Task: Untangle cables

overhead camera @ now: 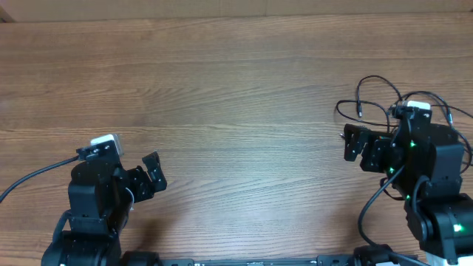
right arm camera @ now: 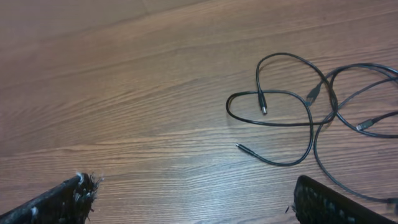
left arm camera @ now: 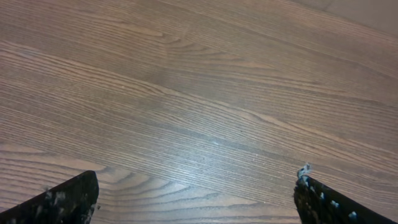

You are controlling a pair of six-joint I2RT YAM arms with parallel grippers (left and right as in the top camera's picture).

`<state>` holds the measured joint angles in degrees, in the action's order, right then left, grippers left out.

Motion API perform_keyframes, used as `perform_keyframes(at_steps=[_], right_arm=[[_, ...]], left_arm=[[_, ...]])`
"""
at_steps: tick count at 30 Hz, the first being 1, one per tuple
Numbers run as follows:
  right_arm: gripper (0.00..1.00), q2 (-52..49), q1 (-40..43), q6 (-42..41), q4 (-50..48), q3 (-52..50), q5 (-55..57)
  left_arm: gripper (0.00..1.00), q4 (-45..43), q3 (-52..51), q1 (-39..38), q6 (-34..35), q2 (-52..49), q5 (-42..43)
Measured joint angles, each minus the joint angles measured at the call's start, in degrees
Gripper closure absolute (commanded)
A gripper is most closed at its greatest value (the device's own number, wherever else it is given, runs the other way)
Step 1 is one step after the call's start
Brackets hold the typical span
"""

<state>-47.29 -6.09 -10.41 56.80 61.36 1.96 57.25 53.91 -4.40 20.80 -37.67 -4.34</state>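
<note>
Left pincer open over wood table — right pincer open, looped cables lying just beside.

My table is wood-grained and smooth, with a soft sheen. The cables look like slightly glossy black plastic. My right end effector is matt black, scuffed with pale specks.

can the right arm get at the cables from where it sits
Probably yes. The cables lie loose on the table just ahead of the open right gripper, somewhat off to one side, with nothing on top of them or in between.
</note>
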Motion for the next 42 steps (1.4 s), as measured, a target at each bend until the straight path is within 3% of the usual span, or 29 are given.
perform_keyframes(at_steps=[24, 30, 42], right_arm=[[0.0, -6.88, 0.0, 1.14, -2.69, -0.96, 1.09], [0.0, 1.7, 0.0, 1.42, -13.57, -6.36, 0.76], [0.0, 27.76, -0.63, 1.42, -35.26, -29.14, -0.5]], left_arm=[[0.0, 0.0, 0.0, 0.0, 0.0, 0.0, 0.0], [0.0, 0.07, -0.02, 0.0, 0.0, 0.0, -0.02], [0.0, 0.11, -0.22, 0.0, 0.0, 0.0, 0.0]])
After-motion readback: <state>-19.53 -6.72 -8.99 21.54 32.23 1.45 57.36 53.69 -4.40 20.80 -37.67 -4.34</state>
